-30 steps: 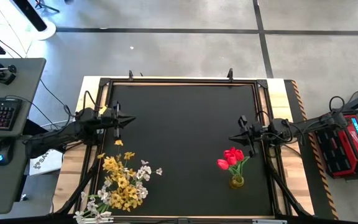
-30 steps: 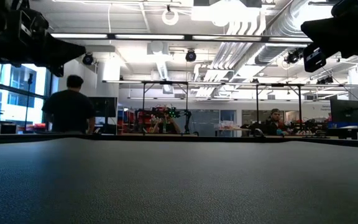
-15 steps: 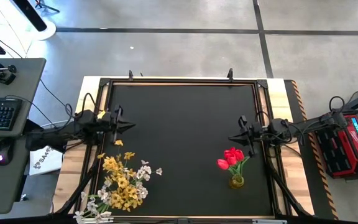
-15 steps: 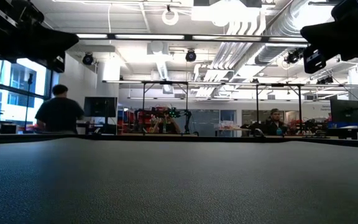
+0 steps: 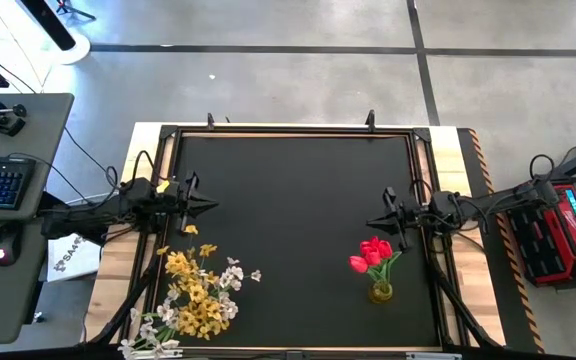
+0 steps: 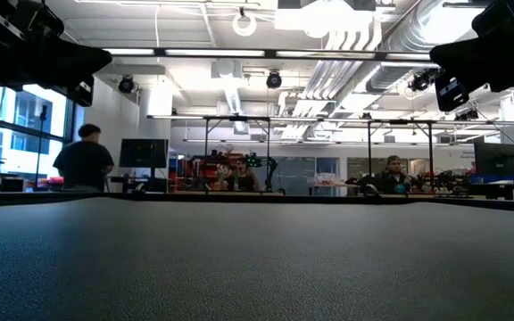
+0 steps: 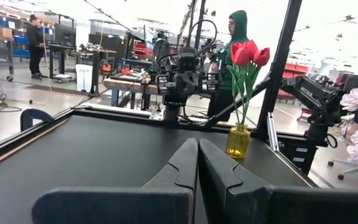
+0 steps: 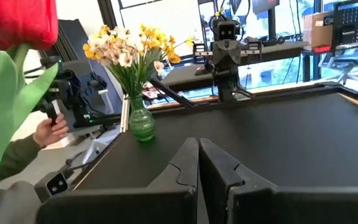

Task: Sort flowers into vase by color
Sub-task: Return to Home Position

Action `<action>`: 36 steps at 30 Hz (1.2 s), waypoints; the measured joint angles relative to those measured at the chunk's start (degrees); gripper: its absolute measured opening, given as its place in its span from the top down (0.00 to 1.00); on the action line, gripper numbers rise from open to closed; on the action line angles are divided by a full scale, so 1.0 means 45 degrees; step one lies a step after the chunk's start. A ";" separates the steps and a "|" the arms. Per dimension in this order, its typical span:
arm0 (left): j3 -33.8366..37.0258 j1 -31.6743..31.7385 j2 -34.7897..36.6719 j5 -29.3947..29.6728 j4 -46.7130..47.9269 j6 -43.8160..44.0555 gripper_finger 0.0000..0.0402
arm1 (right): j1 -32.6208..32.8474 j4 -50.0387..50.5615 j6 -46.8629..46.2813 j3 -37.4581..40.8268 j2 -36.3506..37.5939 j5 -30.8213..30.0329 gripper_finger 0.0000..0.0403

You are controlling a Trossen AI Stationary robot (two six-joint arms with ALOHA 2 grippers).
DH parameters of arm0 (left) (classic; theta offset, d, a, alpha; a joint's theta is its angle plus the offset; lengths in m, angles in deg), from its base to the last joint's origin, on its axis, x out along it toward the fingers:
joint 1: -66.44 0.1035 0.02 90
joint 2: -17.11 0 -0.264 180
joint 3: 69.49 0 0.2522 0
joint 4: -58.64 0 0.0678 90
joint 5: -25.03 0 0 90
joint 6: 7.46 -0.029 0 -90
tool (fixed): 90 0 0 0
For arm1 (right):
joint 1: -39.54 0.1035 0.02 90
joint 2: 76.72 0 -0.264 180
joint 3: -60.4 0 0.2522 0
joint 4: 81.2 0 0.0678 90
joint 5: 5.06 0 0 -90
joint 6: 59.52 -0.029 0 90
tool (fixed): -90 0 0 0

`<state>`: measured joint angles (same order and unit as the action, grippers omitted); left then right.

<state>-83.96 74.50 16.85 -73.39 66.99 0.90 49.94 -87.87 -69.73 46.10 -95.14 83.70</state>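
Busy lab out back, a few people at far workstations, but what matters sits on the black bench (image 5: 298,180). Red tulips (image 5: 373,252) stand upright in a small yellow vase (image 5: 381,292) toward the bottom right of the high view. A mixed yellow-and-white bunch (image 5: 196,290) fills a green vase (image 8: 142,124) at the bottom left. No loose stems anywhere I can see, so sorting looks done to me and only parking is left.

From the left edge the left arm (image 5: 118,207) reaches in level. The left jaws are pinched together on nothing and point across the bench, with the bunch near them, toward the high view's bottom edge. From the right edge the right arm (image 5: 458,212) mirrors it. The right jaws are likewise closed and empty, tulips just beside them on that same side. Stems run vertical, so I'd guess any retreat should go straight back, away from the blooms.
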 joint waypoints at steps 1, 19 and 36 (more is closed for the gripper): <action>0.0000 0.0000 0.0000 0.0000 0.0058 -0.0023 1.00 | 0.0000 -0.0033 0.0185 0.0000 0.0000 0.0007 1.00; 0.0000 -0.0151 0.0000 0.1684 -0.0194 -0.1553 1.00 | 0.0000 -0.1190 0.2369 0.0005 0.0005 -0.1078 1.00; 0.0000 -0.0151 0.0000 0.1695 0.0375 -0.1238 1.00 | 0.0000 0.1405 0.1694 0.0005 0.0005 -0.2364 1.00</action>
<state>-83.96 73.82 16.85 -65.76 68.67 -4.67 49.94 -81.54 -62.11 46.12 -95.12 73.06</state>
